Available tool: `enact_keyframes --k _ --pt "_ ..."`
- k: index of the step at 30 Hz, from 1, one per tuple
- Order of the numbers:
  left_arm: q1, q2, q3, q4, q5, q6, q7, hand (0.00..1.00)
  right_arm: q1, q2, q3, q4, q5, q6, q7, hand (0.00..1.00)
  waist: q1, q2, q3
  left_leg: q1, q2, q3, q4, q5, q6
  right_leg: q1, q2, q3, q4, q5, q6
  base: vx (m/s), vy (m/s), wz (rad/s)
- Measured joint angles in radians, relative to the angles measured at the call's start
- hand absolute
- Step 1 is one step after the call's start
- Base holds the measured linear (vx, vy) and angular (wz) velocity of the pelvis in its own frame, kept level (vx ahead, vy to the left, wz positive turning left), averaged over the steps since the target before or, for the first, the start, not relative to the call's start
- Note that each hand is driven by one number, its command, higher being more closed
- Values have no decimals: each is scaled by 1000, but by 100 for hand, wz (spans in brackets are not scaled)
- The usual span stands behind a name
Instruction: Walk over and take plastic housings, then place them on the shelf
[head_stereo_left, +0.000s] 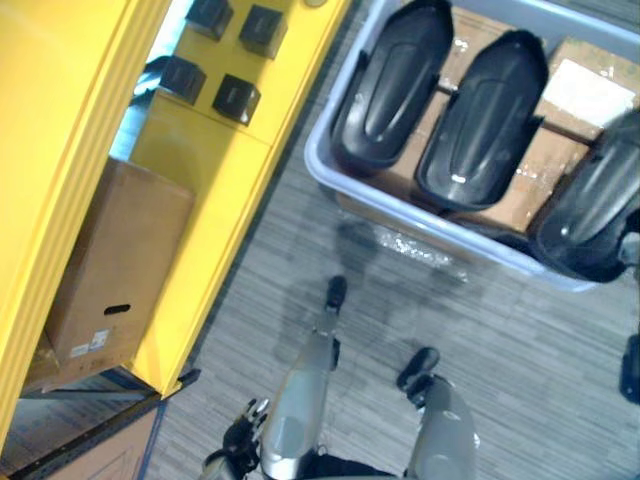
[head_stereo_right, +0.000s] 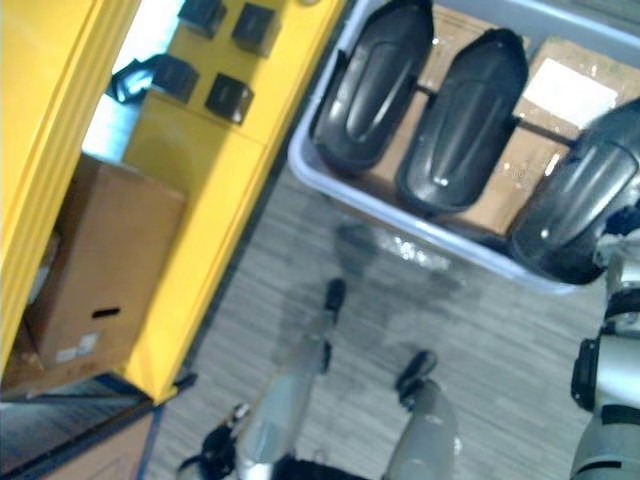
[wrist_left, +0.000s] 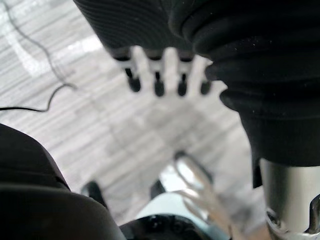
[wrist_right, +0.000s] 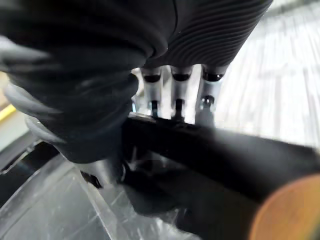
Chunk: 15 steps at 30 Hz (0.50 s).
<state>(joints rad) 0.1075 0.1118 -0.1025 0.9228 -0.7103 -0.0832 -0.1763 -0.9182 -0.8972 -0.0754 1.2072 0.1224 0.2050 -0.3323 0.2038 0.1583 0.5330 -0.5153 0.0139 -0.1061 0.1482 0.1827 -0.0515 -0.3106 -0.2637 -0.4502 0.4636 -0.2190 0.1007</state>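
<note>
Looking down, you see three black plastic housings side by side in a pale bin (head_stereo_left: 500, 250) ahead and to your right, lying on cardboard boxes (head_stereo_left: 530, 180): the left housing (head_stereo_left: 390, 85), the middle housing (head_stereo_left: 480, 120) and the right housing (head_stereo_left: 590, 215). Your right hand (wrist_right: 200, 40) is up against the dark rim of the right housing – you cannot tell whether it has closed on it. Your left hand (wrist_left: 159, 75) hangs over the striped floor (wrist_left: 75, 100), fingers straight, holding nothing. To your left stands the yellow shelf (head_stereo_left: 210, 200) – small black blocks (head_stereo_left: 237, 98) on one level, a brown carton (head_stereo_left: 115, 270) lower down.
</note>
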Motion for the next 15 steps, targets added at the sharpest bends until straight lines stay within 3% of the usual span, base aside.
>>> enact_keyframes --k 5,11,13,14,15 --pt "11 0 -9 -6 -26 3 1 0 -13 0 19 -18 -68 36 -71 100 1 1 -1 -7 0 -7 3 1 -1 0 1 -8 0 0 0 -21 -3 4" --pt "24 1 -2 -39 -29 22 3 0 -31 -6 47 -80 -104 32 -164 100 0 1 -1 -8 4 -7 10 1 -1 4 5 -9 -2 2 1 0 0 0" --pt "29 0 2 -49 -31 21 3 0 -33 -11 61 -111 -110 18 -191 100 0 1 -1 -8 6 -7 11 1 -2 4 7 -9 -2 3 1 -31 -6 -5" --pt "30 0 12 -47 -37 -3 8 0 -67 -14 100 -193 -151 -75 -313 100 2 -1 0 21 17 2 -7 4 -5 33 22 -6 -33 19 2 -63 -11 -11" --pt "30 1 12 -47 -37 -4 8 0 -67 -14 102 -198 -160 -77 -322 100 2 -1 0 23 18 3 -13 5 -6 33 23 -6 -36 20 3 -61 -10 -10"
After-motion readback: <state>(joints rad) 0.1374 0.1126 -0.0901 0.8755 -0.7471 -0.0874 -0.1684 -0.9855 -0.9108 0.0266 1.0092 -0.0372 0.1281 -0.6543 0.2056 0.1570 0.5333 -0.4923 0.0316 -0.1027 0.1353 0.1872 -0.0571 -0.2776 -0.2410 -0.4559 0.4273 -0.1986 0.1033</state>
